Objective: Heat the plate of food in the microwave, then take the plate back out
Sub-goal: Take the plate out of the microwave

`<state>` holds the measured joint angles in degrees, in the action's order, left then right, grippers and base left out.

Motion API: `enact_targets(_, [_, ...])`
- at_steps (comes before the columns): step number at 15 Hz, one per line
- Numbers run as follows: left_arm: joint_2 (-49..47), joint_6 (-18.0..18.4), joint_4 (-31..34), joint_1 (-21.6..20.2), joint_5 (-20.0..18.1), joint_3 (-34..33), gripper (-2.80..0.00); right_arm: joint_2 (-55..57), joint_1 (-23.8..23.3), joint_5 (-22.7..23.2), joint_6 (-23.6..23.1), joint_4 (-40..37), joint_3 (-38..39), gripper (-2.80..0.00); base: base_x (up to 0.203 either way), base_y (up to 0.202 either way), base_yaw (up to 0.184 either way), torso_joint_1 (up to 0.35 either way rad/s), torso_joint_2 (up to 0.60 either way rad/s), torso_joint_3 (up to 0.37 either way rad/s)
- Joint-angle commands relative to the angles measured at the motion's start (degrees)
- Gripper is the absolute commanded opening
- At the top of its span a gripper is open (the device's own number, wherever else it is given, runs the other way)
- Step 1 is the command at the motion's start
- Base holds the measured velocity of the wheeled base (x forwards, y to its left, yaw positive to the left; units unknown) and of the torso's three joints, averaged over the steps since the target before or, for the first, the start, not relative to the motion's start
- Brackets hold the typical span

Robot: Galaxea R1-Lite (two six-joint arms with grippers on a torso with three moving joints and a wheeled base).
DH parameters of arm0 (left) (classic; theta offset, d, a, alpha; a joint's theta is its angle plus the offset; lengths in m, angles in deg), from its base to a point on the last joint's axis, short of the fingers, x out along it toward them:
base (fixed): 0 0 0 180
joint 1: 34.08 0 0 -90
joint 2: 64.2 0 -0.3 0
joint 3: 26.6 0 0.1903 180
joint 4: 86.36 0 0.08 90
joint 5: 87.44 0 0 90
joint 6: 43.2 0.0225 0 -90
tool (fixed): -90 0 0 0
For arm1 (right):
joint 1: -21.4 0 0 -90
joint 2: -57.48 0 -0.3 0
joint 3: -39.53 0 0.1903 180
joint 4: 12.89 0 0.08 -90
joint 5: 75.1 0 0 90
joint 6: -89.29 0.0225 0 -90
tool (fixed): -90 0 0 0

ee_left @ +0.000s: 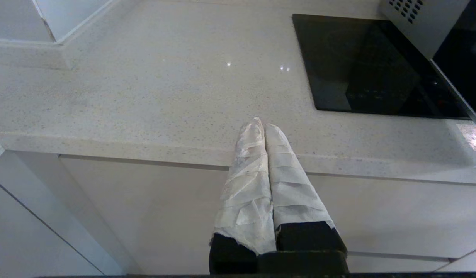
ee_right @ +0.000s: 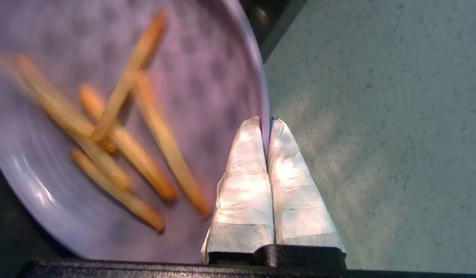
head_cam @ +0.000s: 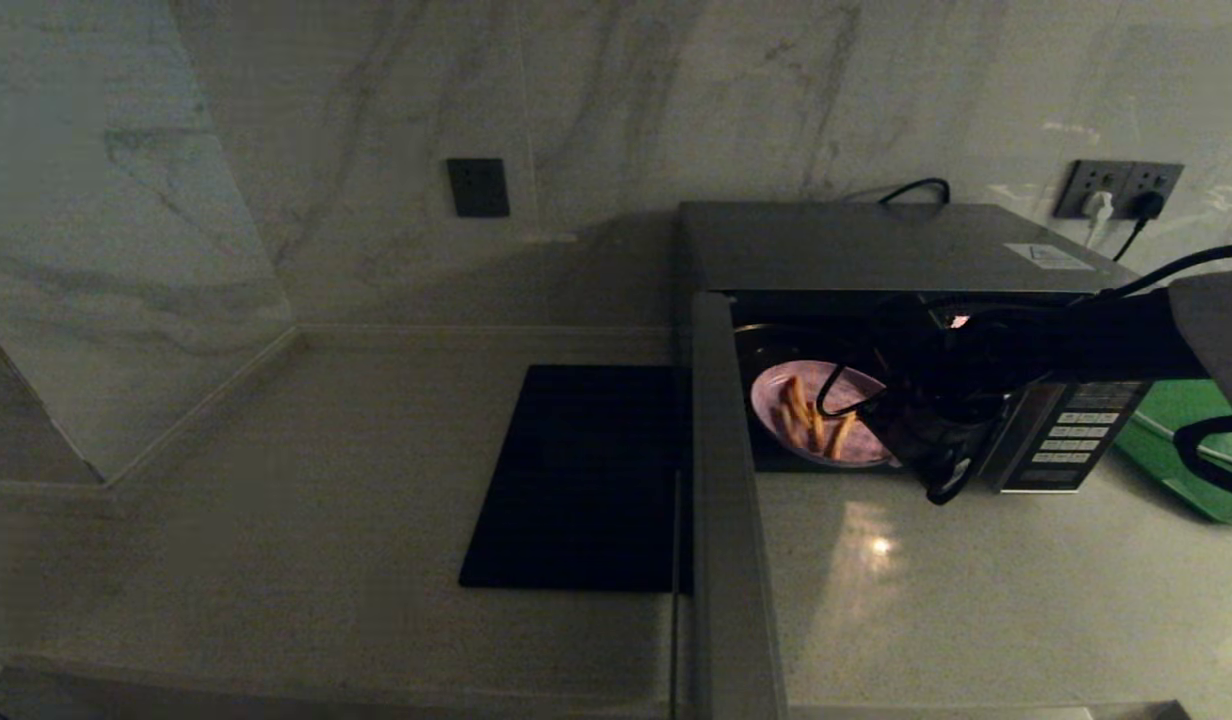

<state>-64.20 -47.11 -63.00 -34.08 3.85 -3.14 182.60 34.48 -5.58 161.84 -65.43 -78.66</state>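
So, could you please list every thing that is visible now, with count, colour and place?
plate: one, pale lilac, inside the open microwave, at its front edge
fries: a few, orange-yellow, on the plate
microwave: one, silver-grey, against the wall, door open
cooktop: one, black, on the counter left of the microwave
tray: one, green, right of the microwave
sockets: grey, on the wall
left end effector: shut, at the counter edge
right end effector: shut on the plate rim

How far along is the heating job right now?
Done: microwave door is open, plate of food sits at its mouth. In hand: right gripper is shut on the plate's rim. Left: lifting it out onto the counter. Whether heating happened can't be told.
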Motion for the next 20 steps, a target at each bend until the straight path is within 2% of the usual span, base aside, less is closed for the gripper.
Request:
enact_targets(1, [0.0, 0.0, 0.0, 0.0, 0.0, 0.0, -2.80, -0.8, 0.0, -0.1, 0.4, -0.2, -0.3, -2.80, 0.000, 0.000, 0.000, 0.000, 0.00, 0.000])
enact_targets(14, [0.0, 0.0, 0.0, 0.0, 0.0, 0.0, -2.80, -5.7, 0.0, -0.2, 0.4, -0.4, 2.9, -2.80, 0.000, 0.000, 0.000, 0.000, 0.00, 0.000])
enact_targets(20, [0.0, 0.0, 0.0, 0.0, 0.0, 0.0, -2.80, -8.9, 0.0, -0.2, 0.4, -0.4, 7.1, -2.80, 0.000, 0.000, 0.000, 0.000, 0.00, 0.000])
